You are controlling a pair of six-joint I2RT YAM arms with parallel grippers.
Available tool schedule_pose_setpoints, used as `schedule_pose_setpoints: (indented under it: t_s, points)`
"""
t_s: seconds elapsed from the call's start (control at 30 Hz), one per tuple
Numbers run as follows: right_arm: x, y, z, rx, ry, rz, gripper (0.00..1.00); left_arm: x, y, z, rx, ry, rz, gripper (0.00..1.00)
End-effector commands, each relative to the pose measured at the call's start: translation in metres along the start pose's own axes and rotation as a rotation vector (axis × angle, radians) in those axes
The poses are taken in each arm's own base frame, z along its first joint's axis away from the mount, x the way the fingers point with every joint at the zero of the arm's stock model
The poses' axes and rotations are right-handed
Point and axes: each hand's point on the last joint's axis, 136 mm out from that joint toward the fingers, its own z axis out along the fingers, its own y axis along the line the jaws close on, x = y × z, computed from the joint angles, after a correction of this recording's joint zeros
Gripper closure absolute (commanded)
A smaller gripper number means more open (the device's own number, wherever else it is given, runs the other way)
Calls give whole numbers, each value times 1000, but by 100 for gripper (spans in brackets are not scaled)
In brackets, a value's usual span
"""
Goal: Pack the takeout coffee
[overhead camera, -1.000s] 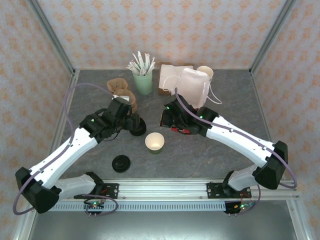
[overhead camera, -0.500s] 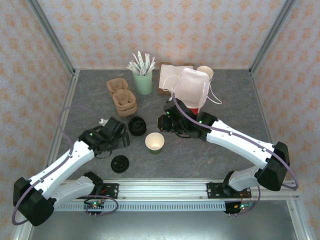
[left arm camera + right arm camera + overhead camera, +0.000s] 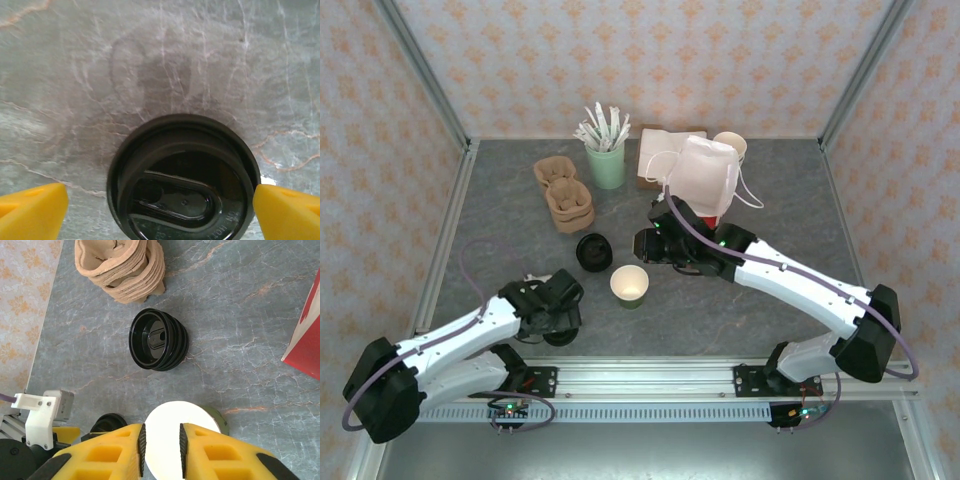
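Overhead view: bright, even, diffuse light from above. No hard shadows, only soft dark patches on the table (image 3: 740, 320) close under both arms. Sharp out to the corners, and the frame rails stay straight.

Left wrist view: dimmer and greyer. The loose black lid (image 3: 184, 180) sits close to the lens and is fairly sharp. The yellow fingertips (image 3: 31, 210) of the left gripper (image 3: 159, 212) blur at the near corners. A small white glint shows at the lid's right edge. Beyond the lid lies a faint darker patch, shadow or stain, cannot tell.

Right wrist view: crisp across the table. The open paper cup (image 3: 162, 422) is blown out to flat white inside. The right gripper (image 3: 161, 432) is slightly soft.
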Motion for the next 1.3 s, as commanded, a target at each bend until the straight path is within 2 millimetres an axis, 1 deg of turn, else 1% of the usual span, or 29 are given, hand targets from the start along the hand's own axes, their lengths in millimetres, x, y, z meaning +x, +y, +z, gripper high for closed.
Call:
schedule_pose_setpoints:
  t_s: [0.0, 0.23, 0.27, 0.33, 0.5, 0.7, 0.77, 0.83, 0.93, 1.1, 1.27]
  points:
    - [-12, 1, -17, 8, -47, -20, 73, 0, -10, 1, 24, -9, -16, 5]
    - [-13, -2, -16, 22, -50, -22, 72, 4, -12, 5, -5, -2, 20, 11]
    - [-13, -2, -16, 24, -50, -21, 72, 6, -13, 6, 1, 4, 23, 12]
    - [-13, -3, -17, 29, -51, -22, 72, 8, -17, 8, 13, 10, 26, 18]
    - [-13, -7, -17, 44, -51, -21, 71, 13, -14, 11, 1, 18, 26, 25]
    - [-14, -8, -18, 47, -55, -23, 71, 18, -7, 16, -22, 29, 22, 24]
    - [-14, -9, -18, 49, -57, -24, 71, 18, -6, 16, -28, 29, 25, 23]
    - [-15, -9, -18, 51, -59, -21, 71, 19, -5, 17, -28, 33, 28, 19]
    - [-15, -10, -18, 53, -59, -21, 71, 21, -4, 18, -33, 38, 29, 19]
    - [-15, -13, -17, 63, -58, -15, 71, 26, -2, 23, -37, 57, 36, 21]
    - [-15, -16, -18, 68, -62, -8, 71, 27, -3, 25, -41, 57, 49, 29]
